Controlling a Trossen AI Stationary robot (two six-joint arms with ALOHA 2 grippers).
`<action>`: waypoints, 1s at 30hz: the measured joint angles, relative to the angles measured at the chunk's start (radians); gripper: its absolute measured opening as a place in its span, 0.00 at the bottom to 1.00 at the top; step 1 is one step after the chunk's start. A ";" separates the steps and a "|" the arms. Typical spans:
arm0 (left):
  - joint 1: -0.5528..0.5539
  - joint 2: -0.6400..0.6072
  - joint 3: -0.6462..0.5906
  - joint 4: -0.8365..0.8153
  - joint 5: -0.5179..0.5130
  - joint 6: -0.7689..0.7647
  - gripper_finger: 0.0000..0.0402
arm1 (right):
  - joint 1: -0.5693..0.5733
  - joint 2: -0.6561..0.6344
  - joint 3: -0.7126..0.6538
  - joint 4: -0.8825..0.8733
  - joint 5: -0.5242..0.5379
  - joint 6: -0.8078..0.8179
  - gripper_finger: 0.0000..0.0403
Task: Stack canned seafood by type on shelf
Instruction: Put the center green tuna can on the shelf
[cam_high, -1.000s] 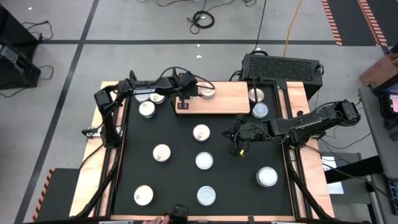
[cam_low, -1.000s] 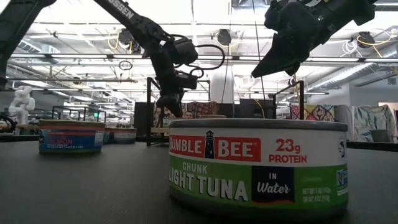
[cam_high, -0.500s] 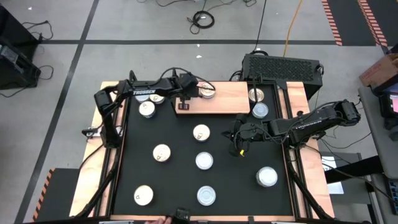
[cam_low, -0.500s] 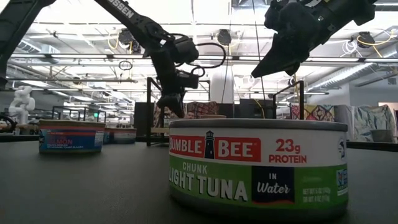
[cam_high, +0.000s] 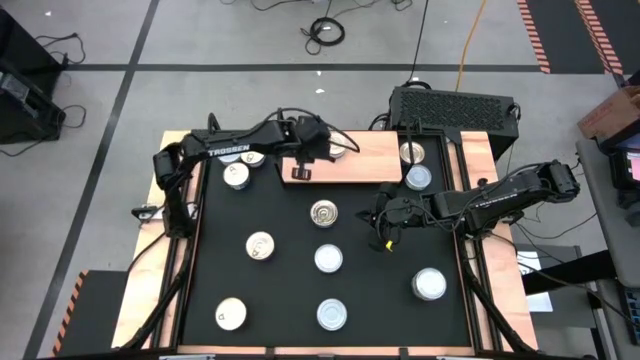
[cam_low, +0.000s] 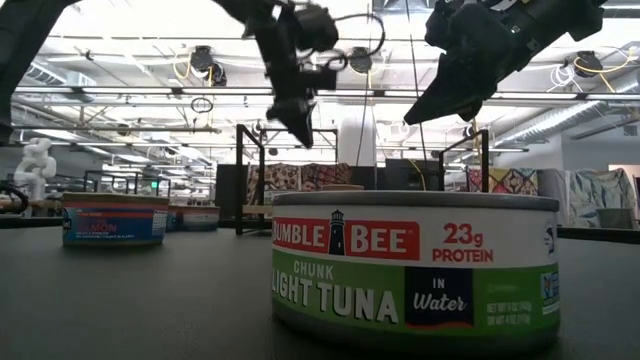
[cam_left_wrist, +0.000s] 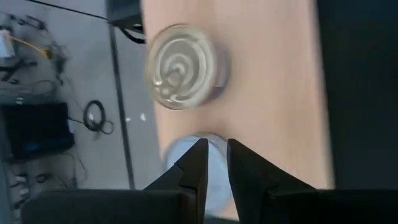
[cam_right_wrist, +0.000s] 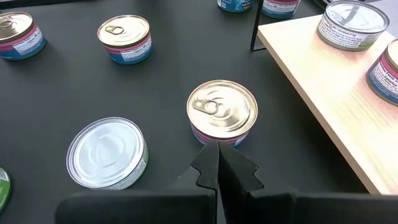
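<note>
My left gripper (cam_high: 310, 150) hangs above the left part of the wooden shelf (cam_high: 370, 165). Its fingers (cam_left_wrist: 194, 163) are nearly together with nothing between them. Straight below them a pale tin (cam_left_wrist: 214, 177) rests on the board, and a gold-topped tin (cam_left_wrist: 183, 65) stands just beyond it. My right gripper (cam_high: 374, 215) hovers over the black table, shut and empty. It points at a gold-topped tin (cam_right_wrist: 222, 109) close in front of its tips (cam_right_wrist: 217, 152). Several more tins (cam_high: 328, 258) lie scattered on the tabletop, and two stand at the shelf's right end (cam_high: 415, 165).
A black ribbed box (cam_high: 455, 105) sits behind the table's right rear corner. Black shelf posts (cam_low: 240, 180) rise at the board's ends. A large tuna tin (cam_low: 415, 265) fills the low view's foreground. Cables run along both table sides.
The left gripper has risen from the shelf and shifted slightly right, now covering the tin there. A hand at the table's front edge has gone. The right arm has not moved.
</note>
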 joint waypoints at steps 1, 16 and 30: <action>-0.014 0.000 0.028 -0.052 0.010 -0.020 0.16 | 0.000 0.000 0.000 0.000 0.000 0.000 0.00; -0.238 -0.356 -0.140 -0.405 0.413 -0.367 0.16 | 0.031 0.000 0.000 -0.002 -0.004 0.007 0.00; -0.402 -0.843 -0.635 -0.193 0.175 -0.737 0.16 | 0.055 0.000 0.000 0.006 -0.004 0.022 0.00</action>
